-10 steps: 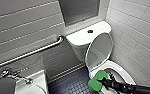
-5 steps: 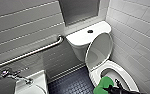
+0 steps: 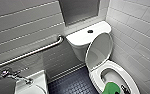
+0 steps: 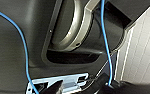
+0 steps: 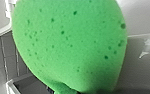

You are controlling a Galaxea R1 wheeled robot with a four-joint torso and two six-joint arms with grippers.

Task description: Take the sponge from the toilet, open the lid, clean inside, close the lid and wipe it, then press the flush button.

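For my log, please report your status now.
Right tool holds sponge at toilet bowl. Lid up.

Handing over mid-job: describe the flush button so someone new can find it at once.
Find the white toilet in the corner by the tiled wall; behind its raised lid sits the boxy tank. The flush button is the small dark round spot on the tank's flat white top, the only dark mark there.

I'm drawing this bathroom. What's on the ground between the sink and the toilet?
In the head view, only dark patterned floor tiles lie between the sink and the toilet; nothing stands on that stretch.
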